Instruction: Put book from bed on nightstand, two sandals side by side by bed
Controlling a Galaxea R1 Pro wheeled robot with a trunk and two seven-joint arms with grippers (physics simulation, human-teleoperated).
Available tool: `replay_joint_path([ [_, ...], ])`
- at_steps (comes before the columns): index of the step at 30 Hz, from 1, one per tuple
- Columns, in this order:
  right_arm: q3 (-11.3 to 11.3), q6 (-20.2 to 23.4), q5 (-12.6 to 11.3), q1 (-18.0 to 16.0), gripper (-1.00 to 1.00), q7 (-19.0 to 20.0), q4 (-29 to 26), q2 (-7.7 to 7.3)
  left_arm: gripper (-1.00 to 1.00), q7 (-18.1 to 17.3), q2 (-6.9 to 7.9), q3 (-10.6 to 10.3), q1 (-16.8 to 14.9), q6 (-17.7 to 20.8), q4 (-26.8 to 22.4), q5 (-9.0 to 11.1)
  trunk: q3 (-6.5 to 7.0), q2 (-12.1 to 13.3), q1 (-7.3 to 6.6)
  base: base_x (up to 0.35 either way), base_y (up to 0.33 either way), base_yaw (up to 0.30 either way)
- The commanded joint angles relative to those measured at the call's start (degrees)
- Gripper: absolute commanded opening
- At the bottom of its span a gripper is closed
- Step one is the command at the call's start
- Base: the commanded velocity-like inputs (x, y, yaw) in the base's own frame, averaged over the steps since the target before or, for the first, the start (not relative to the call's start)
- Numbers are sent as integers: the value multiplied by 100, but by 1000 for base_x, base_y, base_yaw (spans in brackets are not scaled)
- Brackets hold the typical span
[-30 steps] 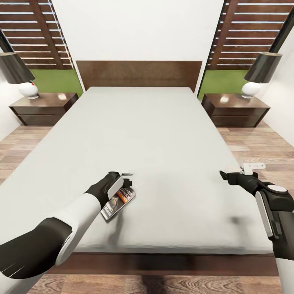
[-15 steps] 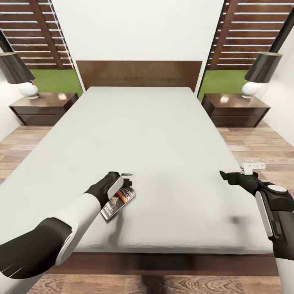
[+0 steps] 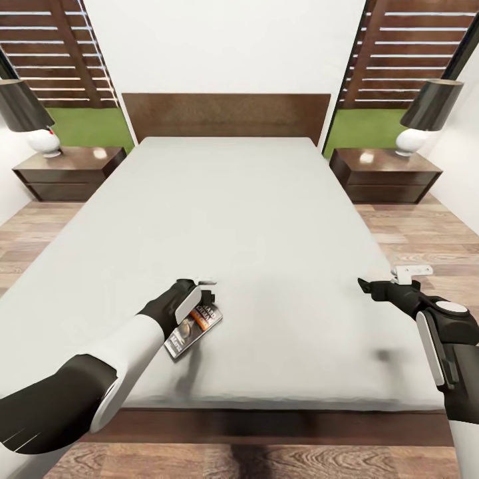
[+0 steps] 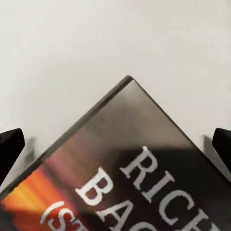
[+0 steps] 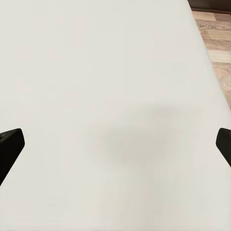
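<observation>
Book [image 3: 193, 326] on bed [image 3: 266, 219], near foot; nightstands [image 3: 66, 172] [image 3: 384, 174] flanking headboard [image 3: 226, 114].

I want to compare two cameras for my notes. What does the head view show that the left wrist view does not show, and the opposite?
Head view: the whole bed with its headboard, two nightstands each carrying a lamp, the wood floor, and the right end effector over the mattress edge.

Left wrist view: the large white lettering on the cover and its orange patch, seen close, with a black fingertip at each side.

Both: the book lying on the light-grey mattress, at the left end effector.
</observation>
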Motion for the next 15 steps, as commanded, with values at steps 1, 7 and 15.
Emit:
replay_joint_path([
  [1, -7, 29, 9, -4, 100, 29, -6, 0, 100, 48, 5, -50, 0, 22, 41, 47, -9, -1, 19, 0, 0, 0],
  [7, -7, 29, 7, -4, 100, 32, -4, -5, 100, 47, -1, -57, 1, 22, 44, 47, -18, -1, 19, -5, 0, 0],
  [15, -7, 29, 5, -4, 100, 36, -6, -8, 100, 48, 0, -55, 0, 22, 49, 46, -20, -1, 19, -221, 0, 0],
])
